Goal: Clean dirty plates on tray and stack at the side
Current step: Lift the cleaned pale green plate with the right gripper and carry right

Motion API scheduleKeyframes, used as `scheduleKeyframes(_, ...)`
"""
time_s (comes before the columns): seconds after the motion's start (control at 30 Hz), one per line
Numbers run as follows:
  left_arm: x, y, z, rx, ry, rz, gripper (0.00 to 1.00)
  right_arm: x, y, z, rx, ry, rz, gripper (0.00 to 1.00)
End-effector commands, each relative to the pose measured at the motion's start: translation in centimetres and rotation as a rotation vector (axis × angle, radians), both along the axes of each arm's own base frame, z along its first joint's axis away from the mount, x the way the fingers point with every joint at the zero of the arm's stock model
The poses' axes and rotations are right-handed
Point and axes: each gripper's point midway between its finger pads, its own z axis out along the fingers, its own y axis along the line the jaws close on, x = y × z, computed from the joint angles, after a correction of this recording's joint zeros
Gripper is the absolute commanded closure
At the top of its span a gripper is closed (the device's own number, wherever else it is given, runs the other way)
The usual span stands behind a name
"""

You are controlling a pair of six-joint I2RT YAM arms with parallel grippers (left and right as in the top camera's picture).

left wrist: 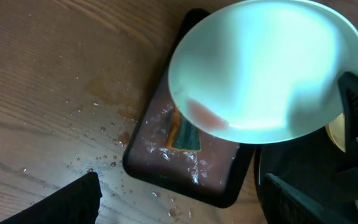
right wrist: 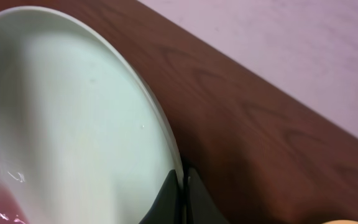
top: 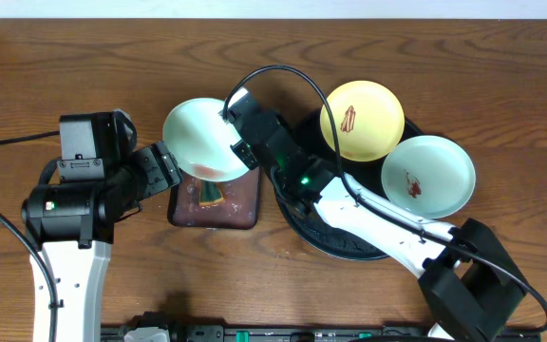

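Note:
My right gripper [top: 238,142] is shut on the rim of a mint-white plate [top: 202,140] and holds it tilted above the small dark-brown tray [top: 240,211]. The plate fills the left half of the right wrist view [right wrist: 61,118], its rim pinched between the fingers [right wrist: 183,190]. It has a reddish smear near its low edge [left wrist: 207,115]. My left gripper [left wrist: 179,199] is open and empty just left of the brown tray. A pale yellow plate [top: 362,119] and another mint-white plate [top: 428,175], both smeared, rest on the black round tray [top: 330,242].
The dark-brown tray [left wrist: 216,180] is wet and holds a green and orange sponge [left wrist: 185,135]. Water drops lie on the wood [left wrist: 98,124] left of it. A black cable [top: 283,71] loops over the table's back.

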Motion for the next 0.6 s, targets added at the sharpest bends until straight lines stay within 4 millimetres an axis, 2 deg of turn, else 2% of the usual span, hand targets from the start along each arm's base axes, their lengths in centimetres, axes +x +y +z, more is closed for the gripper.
scheduleKeyframes(0.0,0.1,0.2,0.4,0.015,-0.01,-0.003,0.18,0.2,-0.9,3.6,-0.026,-0.097,-0.007,0.99)
scheduleKeyframes(0.1,0.1,0.2,0.4,0.015,-0.01,-0.003,0.18,-0.3,-0.9,5.6,-0.066,-0.163,0.029,0.99)
scheduleKeyframes(0.17,0.1,0.2,0.4,0.015,-0.01,-0.003,0.18,-0.2,-1.6,7.7,-0.098,-0.237,-0.008,0.99)
scheduleKeyframes(0.27,0.1,0.2,0.4,0.015,-0.01,-0.003,0.18,-0.4,-2.2,9.3,-0.192,-0.329,-0.039,0.99)
scheduleKeyframes(0.43,0.1,0.2,0.4,0.015,-0.01,-0.003,0.18,-1.4,-2.1,10.0,-0.369,-0.416,-0.034,0.99)
scheduleKeyframes(0.57,0.1,0.2,0.4,0.015,-0.01,-0.003,0.18,-2.4,-1.2,10.0,-0.503,-0.472,0.027,0.99)
